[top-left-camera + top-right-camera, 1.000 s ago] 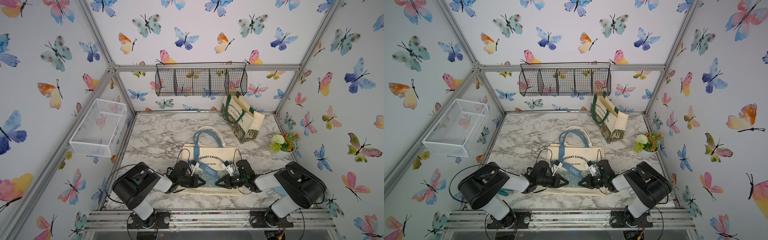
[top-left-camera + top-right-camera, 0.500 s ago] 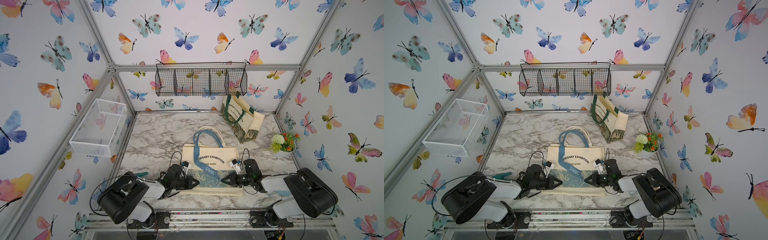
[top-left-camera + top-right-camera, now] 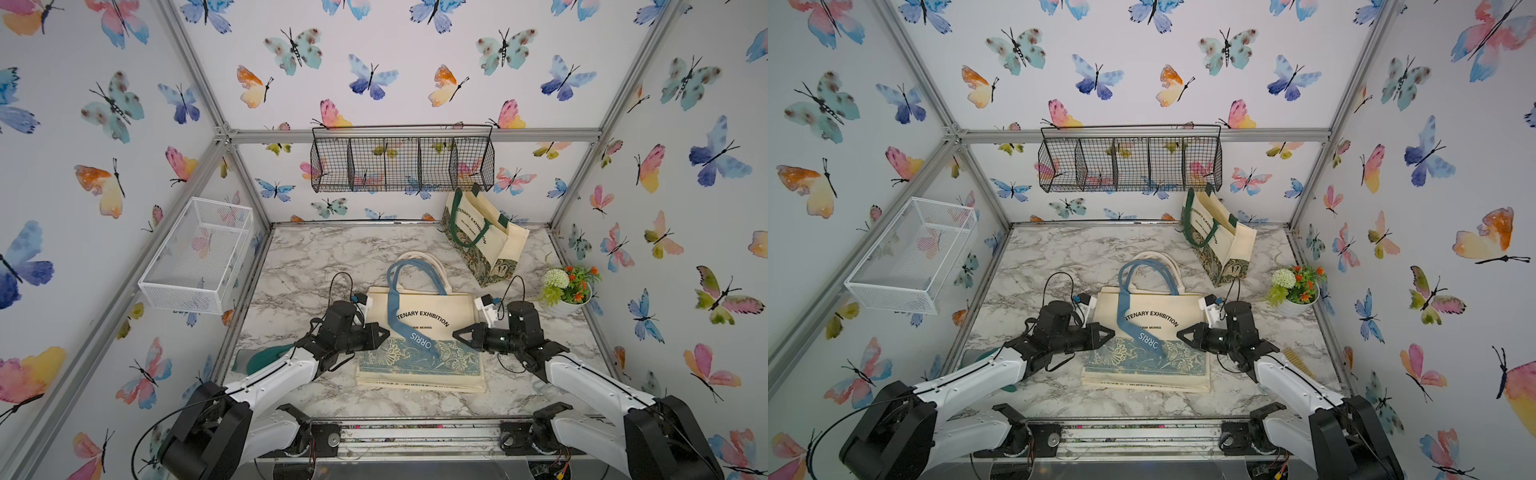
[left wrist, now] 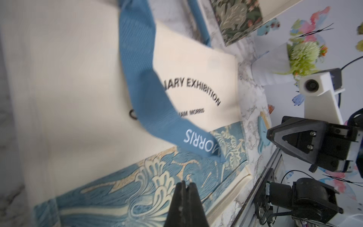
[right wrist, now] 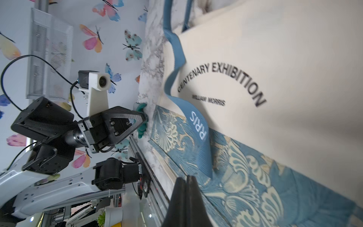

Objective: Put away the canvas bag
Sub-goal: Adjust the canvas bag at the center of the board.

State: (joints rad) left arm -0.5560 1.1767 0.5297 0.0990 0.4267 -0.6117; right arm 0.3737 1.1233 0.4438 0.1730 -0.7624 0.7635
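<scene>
The canvas bag (image 3: 457,309) lies flat on the desk (image 3: 324,257), just toward 6 o'clock from centre, with its blue strap (image 3: 400,316) draped across the print. The left end effector (image 3: 384,332) sits at the bag's 9 o'clock edge, jaws pressed together and empty. The right end effector (image 3: 457,333) mirrors it at 3 o'clock, also closed on nothing. A green-handled tote (image 3: 482,237) stands at the desk's 1 o'clock.
</scene>
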